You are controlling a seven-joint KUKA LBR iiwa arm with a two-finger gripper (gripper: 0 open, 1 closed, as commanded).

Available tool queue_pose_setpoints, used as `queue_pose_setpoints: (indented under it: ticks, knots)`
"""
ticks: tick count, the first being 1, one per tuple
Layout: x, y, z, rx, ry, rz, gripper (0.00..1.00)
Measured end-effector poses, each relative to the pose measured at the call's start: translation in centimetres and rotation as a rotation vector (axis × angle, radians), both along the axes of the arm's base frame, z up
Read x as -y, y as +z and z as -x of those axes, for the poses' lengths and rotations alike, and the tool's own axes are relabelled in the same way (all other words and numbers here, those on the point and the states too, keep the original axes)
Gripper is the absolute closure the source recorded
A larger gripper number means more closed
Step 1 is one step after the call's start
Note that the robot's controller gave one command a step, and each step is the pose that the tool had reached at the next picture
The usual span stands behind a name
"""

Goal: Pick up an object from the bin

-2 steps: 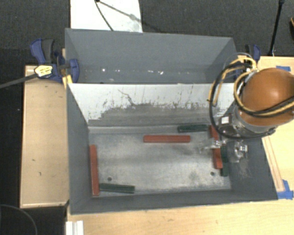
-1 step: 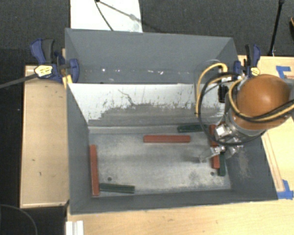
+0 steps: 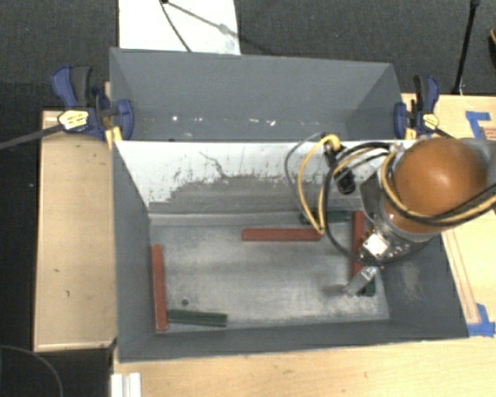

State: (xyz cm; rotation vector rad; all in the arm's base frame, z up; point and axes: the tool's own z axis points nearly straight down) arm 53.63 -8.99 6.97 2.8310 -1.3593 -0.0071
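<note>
Light wooden boards, with dark flooring beyond, surround a grey metal bin (image 3: pixel 256 98) with sloping walls, seen from above. Its flat floor bears pale scuff marks and holds at least six loose sticks, which lie spread out rather than heaped.

We take the centre of the floor as the centre of the dial.

- **9 o'clock:** a red-brown stick (image 3: pixel 158 288) lies lengthwise along the foot of the left wall.
- **7 o'clock:** a shorter dark green stick (image 3: pixel 197 318) lies crosswise, with one end near the lower end of that red-brown stick.
- **12 to 1 o'clock:** a red-brown bar (image 3: pixel 281 235) lies crosswise, close to the foot of the rear wall.
- **3 o'clock:** a second red-brown stick (image 3: pixel 358 236) points roughly from 12 to 6, and its lower part is hidden behind the robot's wrist; two more dark green sticks here are partly hidden by the arm and cables.

The arm enters from 3 o'clock, capped by a rounded orange cover (image 3: pixel 434 176). Yellow and black cables (image 3: pixel 314 184) loop from it toward 12 to 1 o'clock over the rear slope.

The gripper (image 3: pixel 362 285) points down at the floor at 4 o'clock. Its tip is at or just above the metal, right beside the lower end of the second red-brown stick. We cannot tell whether the gripper is spread or pressed together, nor whether it touches that stick.
</note>
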Motion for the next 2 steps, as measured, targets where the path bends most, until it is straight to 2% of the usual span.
queue_pose_setpoints:
  ticks: [1, 2]
  knots:
    - [0.0, 0.0, 0.0, 0.000, -0.008, -0.001, 1.00]
    - [0.0, 10.5, -0.2, 0.011, -0.012, 0.001, 1.00]
